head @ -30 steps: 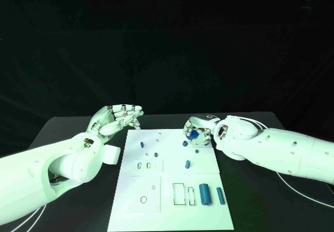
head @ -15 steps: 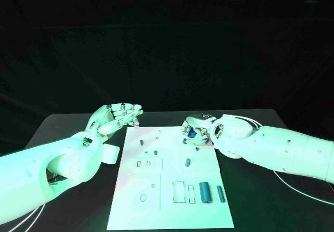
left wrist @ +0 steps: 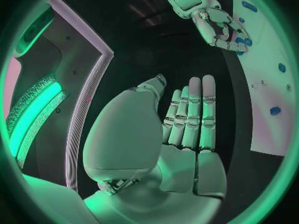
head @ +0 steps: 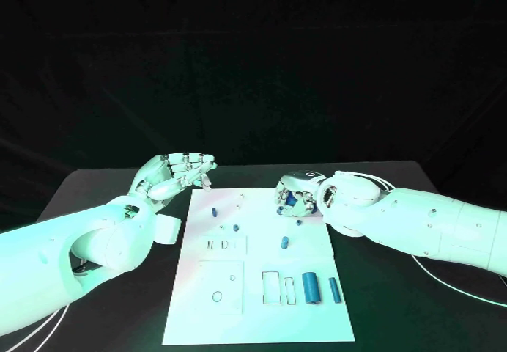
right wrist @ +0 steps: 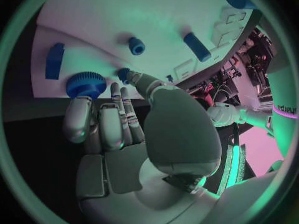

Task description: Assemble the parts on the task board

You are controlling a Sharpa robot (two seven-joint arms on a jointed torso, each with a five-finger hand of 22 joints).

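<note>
The white task board (head: 258, 323) lies in the middle of the black table. My right hand (head: 299, 196) hovers over the board's far right corner with its fingertips by a blue knurled round part (right wrist: 86, 83) that stands on the board. That part shows between the fingers (head: 286, 196) in the head view. My left hand (head: 174, 176) is raised by the far left corner of the board, fingers bent, holding nothing. The left wrist view shows its fingers (left wrist: 193, 114) side by side. Loose blue pegs (head: 213, 212) (head: 283, 243) lie on the board.
Near the board's front right lie a thick blue cylinder (head: 311, 287) and a slimmer one (head: 334, 290), beside rectangular slots (head: 279, 287). An oval hole (head: 217, 297) sits front left. White cables (head: 423, 264) trail under my right arm.
The whole head picture has shifted slightly, so the camera moved. Relative to the board, both hands stay about where they were, and the right hand does not hold the blue part yet.
</note>
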